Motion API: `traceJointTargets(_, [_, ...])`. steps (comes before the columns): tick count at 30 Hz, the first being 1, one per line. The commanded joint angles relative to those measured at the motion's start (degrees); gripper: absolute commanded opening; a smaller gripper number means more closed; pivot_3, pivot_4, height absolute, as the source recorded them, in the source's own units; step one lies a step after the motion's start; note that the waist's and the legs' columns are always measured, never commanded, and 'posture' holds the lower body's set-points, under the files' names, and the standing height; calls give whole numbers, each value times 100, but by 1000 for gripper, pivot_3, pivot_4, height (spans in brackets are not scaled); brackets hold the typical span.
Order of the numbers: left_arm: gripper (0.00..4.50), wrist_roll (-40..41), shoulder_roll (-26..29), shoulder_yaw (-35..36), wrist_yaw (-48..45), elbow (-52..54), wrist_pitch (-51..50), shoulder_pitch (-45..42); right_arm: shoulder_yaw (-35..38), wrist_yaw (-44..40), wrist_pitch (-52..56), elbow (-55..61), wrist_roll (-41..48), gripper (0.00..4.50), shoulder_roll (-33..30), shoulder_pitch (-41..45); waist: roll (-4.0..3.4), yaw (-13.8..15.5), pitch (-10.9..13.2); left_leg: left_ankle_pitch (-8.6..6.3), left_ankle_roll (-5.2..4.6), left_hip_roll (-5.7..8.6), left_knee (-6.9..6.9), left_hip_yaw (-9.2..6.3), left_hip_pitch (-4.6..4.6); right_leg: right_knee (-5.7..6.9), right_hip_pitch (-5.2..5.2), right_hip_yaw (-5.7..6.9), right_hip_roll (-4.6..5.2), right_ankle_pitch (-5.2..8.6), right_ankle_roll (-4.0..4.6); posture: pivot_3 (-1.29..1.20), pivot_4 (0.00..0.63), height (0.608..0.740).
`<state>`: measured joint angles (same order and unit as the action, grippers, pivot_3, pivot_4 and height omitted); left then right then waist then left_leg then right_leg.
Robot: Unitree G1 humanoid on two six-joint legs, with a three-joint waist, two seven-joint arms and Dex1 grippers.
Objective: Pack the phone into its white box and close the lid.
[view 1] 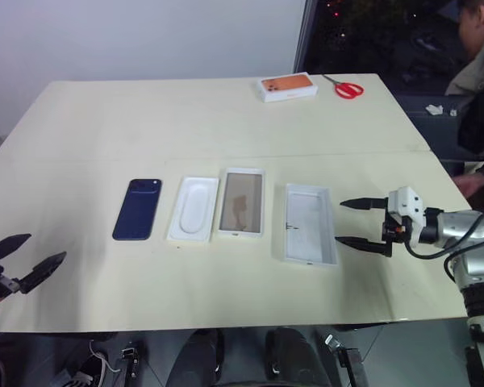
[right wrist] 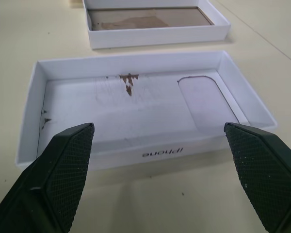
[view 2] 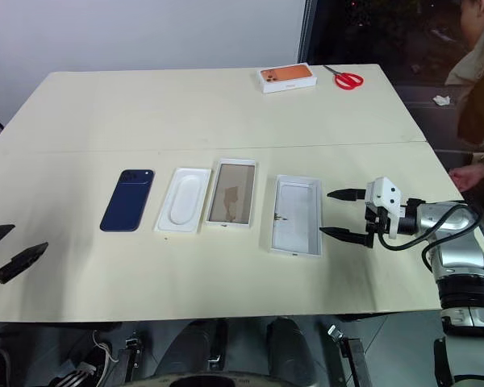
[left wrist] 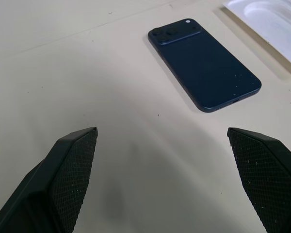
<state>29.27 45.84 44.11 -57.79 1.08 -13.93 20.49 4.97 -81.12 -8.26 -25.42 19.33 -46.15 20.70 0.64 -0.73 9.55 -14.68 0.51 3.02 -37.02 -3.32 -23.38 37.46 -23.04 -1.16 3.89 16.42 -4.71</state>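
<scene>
The dark navy phone [view 1: 138, 209] lies back-up on the cream table [view 1: 185, 121], leftmost in a row; the left wrist view shows the phone [left wrist: 203, 63] ahead of my fingers. The white box [view 1: 242, 202], a tray with a brownish floor, sits third in the row. The lid [view 1: 309, 223] lies inside-up at the row's right end. My right gripper [view 1: 356, 222] hovers open just right of the lid, pointing at the lid [right wrist: 136, 104]. My left gripper [view 1: 26, 258] is open near the table's front left corner, well short of the phone.
A white insert [view 1: 193, 209] with an oval recess lies between phone and box. At the table's far edge sit a white box with an orange phone picture [view 1: 288, 86] and red-handled scissors [view 1: 346, 88]. A person [view 1: 477, 97] stands at the right.
</scene>
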Motion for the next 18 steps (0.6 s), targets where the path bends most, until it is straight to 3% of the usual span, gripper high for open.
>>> traceJointTargets(1, [4500,45,-20,191,1,-5,227,-10,190,-104,-303,-315,12,4477,-110,155,0,-1,0,0,0,0,0,0,0,0,0,0,0,0,0,0,150,740])
traceJointTargets(12, [4500,103,44,-24,114,-104,69,-442,104,-54,-357,-286,14,4477,-7,256,-3,-6,1,0,0,0,0,1,0,0,0,0,0,0,-1,0,150,740])
traceJointTargets(18, [4500,604,30,-205,430,314,-986,-783,-85,15,-19,-57,-31,4477,148,452,-3,-4,0,0,0,0,-1,0,1,2,0,1,0,-1,-1,0,150,740])
